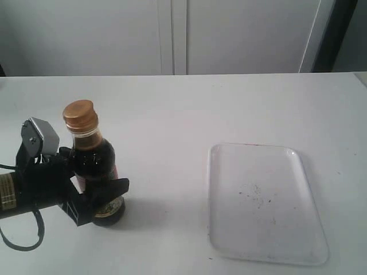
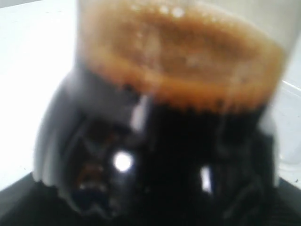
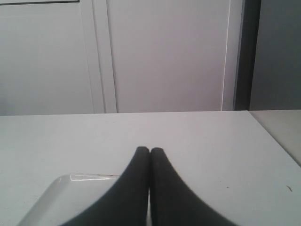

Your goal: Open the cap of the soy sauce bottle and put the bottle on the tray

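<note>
The soy sauce bottle (image 1: pixel 94 163) stands upright on the table at the left, its copper-gold cap (image 1: pixel 79 116) closed down on the neck. My left gripper (image 1: pixel 90 175) reaches in from the left edge and is just closing around the bottle's lower body, one black finger on each side. The left wrist view is filled by the blurred bottle (image 2: pixel 178 117), dark liquid below a brown foam line. The white tray (image 1: pixel 252 150) lies flat at the right, holding nothing. My right gripper (image 3: pixel 150 150) is shut on nothing, above a corner of the tray (image 3: pixel 66 193); the exterior view does not show it.
The white table (image 1: pixel 189 109) runs back to pale cabinet doors (image 1: pixel 172 34). A black cable (image 1: pixel 23 243) loops under the left arm near the front edge. A wide strip of tabletop separates bottle and tray.
</note>
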You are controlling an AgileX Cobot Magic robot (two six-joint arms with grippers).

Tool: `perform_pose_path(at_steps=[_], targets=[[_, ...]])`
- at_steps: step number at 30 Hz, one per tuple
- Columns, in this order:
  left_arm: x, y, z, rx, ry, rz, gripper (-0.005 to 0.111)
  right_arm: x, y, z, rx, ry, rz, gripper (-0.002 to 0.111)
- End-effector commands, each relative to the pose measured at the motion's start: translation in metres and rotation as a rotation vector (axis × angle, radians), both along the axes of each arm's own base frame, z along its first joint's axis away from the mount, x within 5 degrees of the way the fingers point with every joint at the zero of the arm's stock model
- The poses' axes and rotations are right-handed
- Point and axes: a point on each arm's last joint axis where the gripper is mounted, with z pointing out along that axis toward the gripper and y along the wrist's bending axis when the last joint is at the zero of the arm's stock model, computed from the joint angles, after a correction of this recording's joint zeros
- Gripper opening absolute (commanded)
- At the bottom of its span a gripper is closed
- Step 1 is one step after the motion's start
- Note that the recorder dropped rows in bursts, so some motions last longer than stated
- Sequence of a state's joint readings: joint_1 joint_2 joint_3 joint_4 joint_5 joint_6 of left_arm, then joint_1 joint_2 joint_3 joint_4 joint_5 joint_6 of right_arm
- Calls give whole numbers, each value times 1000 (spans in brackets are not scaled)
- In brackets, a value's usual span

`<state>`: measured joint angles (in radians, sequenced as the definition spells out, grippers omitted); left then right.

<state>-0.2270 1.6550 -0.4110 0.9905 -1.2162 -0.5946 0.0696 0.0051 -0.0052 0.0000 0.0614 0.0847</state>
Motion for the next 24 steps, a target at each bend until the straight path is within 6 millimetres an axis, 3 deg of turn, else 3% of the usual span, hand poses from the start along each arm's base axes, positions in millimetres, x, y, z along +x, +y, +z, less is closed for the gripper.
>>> perform_pose_path(at_steps=[1, 8, 24], targets=[[-1, -2, 1, 7, -15, -29, 56, 0, 0, -2, -7, 3, -1, 0], [-2, -3, 0, 25, -38, -51, 1, 0, 0, -1, -6, -1, -1, 0], [-5, -4, 0, 68, -96, -101, 0, -4, 0, 21, 106, -245, 15, 0]])
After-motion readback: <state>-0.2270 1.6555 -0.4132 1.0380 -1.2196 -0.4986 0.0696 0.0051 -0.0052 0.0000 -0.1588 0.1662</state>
